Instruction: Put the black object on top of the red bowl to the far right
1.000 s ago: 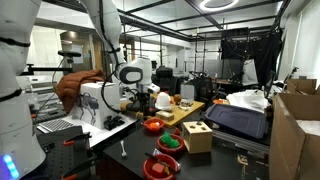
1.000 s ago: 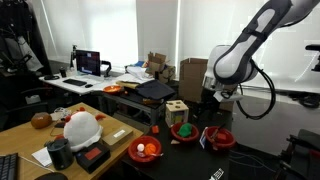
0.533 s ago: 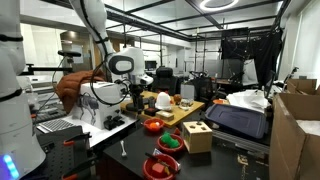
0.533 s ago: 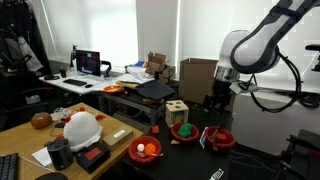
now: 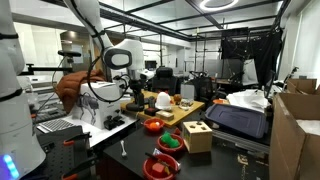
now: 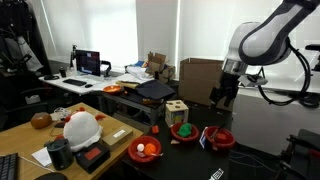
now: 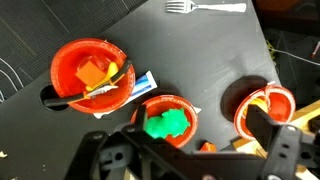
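The gripper [image 7: 185,150] hangs wide open and holds nothing, above the black table [image 7: 200,55]. The black object [image 7: 52,97] lies on the rim of the red bowl [image 7: 90,75], near the table's edge.

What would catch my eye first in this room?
The big white robot arm curves over a black table, its gripper open and empty. Beneath it, the wrist view shows three bright red bowls: the left bowl holds orange and yellow pieces, the middle bowl something green, the right bowl stands nearest the table's edge.
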Controlling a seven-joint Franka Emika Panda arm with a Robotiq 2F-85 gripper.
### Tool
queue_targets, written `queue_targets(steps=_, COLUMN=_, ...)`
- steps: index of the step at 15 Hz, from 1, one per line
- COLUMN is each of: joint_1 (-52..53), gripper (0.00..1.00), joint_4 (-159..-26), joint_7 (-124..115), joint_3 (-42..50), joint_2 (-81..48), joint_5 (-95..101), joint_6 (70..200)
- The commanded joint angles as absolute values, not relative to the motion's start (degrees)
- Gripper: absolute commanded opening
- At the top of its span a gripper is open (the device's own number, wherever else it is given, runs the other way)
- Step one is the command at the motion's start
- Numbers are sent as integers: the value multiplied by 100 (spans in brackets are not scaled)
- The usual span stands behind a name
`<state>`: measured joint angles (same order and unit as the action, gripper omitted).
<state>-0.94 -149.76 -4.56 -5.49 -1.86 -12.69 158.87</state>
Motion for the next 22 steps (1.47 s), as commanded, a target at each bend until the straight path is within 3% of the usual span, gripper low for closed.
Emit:
queue_targets(steps=1, joint_1=-26, gripper=100, joint_4=-14910, joint_7=-190, joint_3=-398, joint_2=85, joint_5=-1514, joint_6=15755)
queue_targets(steps=6, joint_1=-24, gripper=100, joint_4=-14389, joint_7=154, joint_3=-312, joint_2=230, joint_5=-1706, joint_6=15067)
queue_targets(steps=16, joint_1=-85, gripper=100, joint_4=-12247, joint_7=3, joint_3=5, joint_2=-18, joint_5=-1642, joint_6=12276)
queue_targets(steps=22, joint_1=-40, gripper=100, joint_4=-11510, joint_7=-788, joint_3=-33, joint_2=-379, joint_5=-1113, joint_6=11686)
